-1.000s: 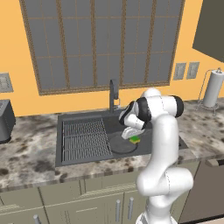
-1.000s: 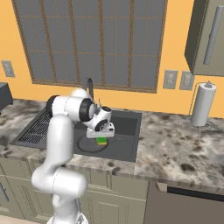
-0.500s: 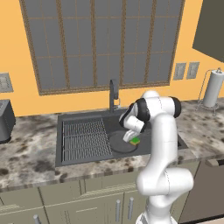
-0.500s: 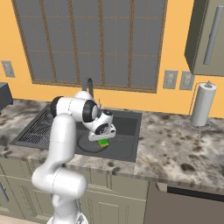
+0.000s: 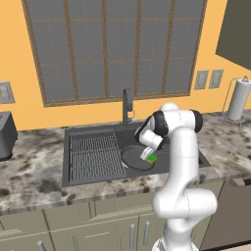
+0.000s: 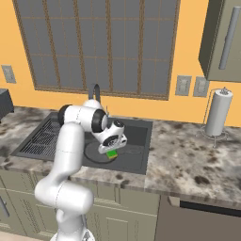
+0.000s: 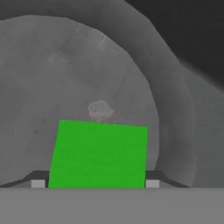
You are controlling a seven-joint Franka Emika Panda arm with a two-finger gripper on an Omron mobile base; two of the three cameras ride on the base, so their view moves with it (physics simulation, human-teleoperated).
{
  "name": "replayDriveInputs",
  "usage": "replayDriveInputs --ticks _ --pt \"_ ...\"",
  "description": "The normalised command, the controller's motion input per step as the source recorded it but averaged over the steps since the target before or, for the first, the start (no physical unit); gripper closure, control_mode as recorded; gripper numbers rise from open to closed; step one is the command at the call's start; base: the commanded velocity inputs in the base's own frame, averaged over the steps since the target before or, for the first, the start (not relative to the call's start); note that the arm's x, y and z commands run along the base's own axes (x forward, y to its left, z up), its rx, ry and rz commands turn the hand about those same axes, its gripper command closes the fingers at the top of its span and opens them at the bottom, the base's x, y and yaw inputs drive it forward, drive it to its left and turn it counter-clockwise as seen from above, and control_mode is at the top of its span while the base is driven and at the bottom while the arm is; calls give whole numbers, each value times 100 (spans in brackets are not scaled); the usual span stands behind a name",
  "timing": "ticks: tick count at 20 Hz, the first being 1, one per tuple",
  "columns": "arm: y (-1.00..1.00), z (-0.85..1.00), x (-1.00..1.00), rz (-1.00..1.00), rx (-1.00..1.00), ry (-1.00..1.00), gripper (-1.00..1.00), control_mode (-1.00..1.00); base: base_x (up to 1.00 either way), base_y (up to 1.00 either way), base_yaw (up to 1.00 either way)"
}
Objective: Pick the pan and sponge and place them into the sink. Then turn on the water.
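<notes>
The sponge [image 7: 99,154] was a small block with a bright green face, and it sat clamped between the two fingers of your hand [image 5: 148,156], low over the pan [image 5: 136,158]. You had the hand gripping the sponge by its two opposite sides, which is why the jaws stood fairly wide rather than closed down. In the hand view the green face covered the lower middle, with the pan's round grey floor spread out behind it and a pale smudge at its centre.

The pan, shallow and dark grey with a low rim, lay in the right half of the sink [image 5: 93,131], beside the ribbed rack [image 5: 95,156]. You probably held the sponge over the pan to scrub it. The faucet [image 5: 126,105] stood at the back rim with no stream visible, so the water looked not yet turned on. The speckled counter [image 6: 188,155] ran around the sink.
</notes>
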Motion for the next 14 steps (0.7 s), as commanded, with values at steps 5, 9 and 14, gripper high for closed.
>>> replayDriveInputs --ticks 5,9,14 --pt "0 -23 17 10 0 -6 -100 -100 0 0 0" --pt "0 -14 15 9 1 -4 -100 -100 0 0 0" --pt "-1 -3 14 6 4 -3 -100 -100 0 0 0"
